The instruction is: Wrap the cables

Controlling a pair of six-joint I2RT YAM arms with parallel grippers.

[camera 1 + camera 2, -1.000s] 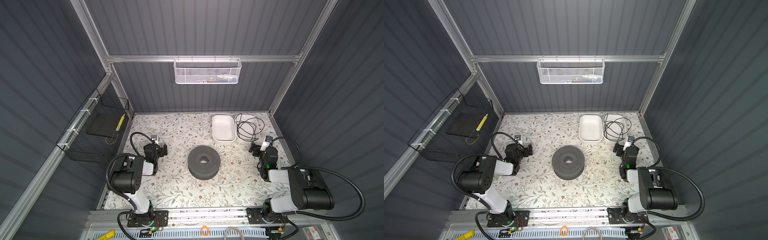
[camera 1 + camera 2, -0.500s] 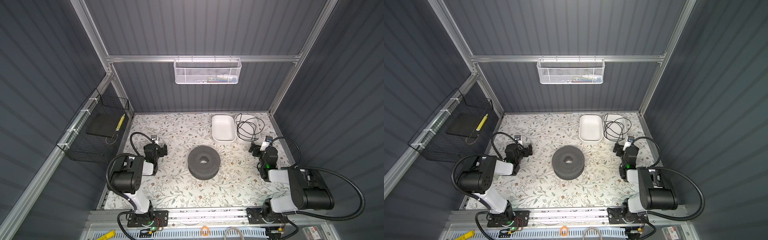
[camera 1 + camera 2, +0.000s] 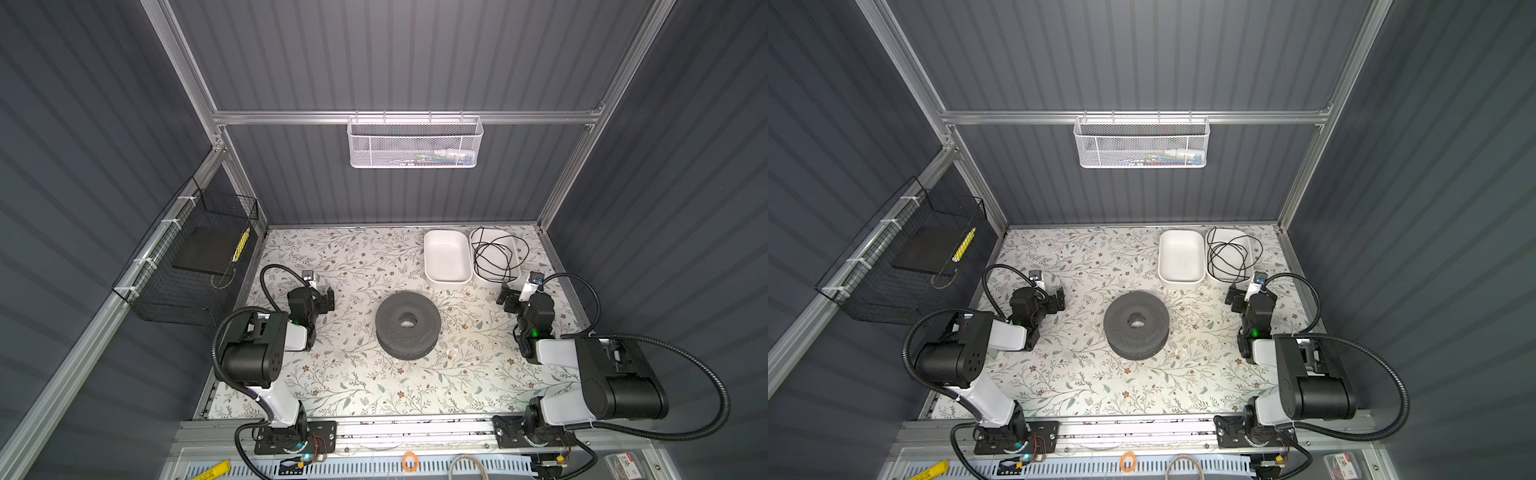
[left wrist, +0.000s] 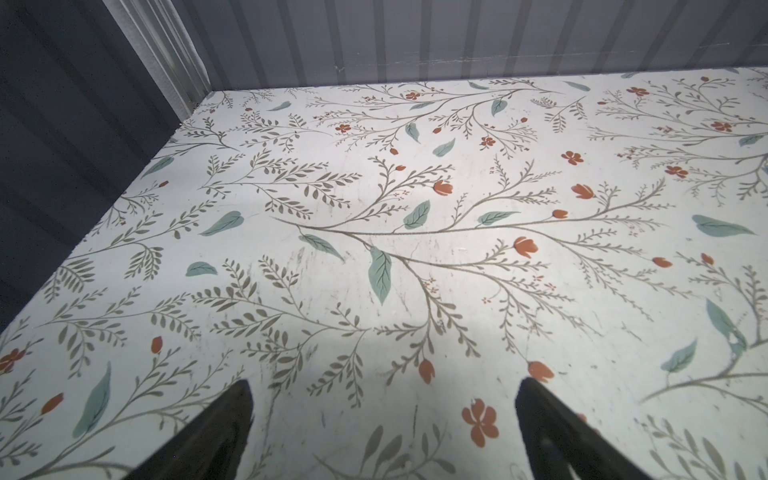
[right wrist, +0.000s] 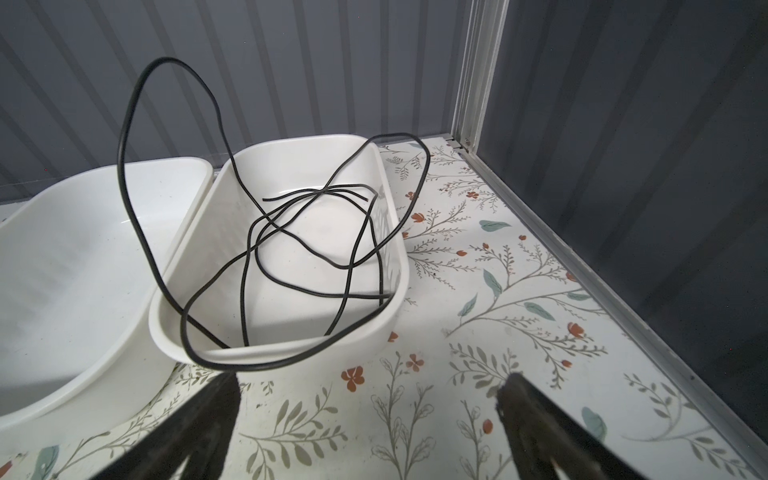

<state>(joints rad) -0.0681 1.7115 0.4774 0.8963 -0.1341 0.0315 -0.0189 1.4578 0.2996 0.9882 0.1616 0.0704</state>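
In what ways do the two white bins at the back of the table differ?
The inner bin is empty; the corner bin holds a loose black cable, with one loop rising above its rim. The inner bin lies nearer the table's middle; the corner bin is nearer its edge. Both are white, rounded, open-topped and stand side by side.

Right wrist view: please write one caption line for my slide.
Open right gripper faces a loose black cable tangled in a white tray.
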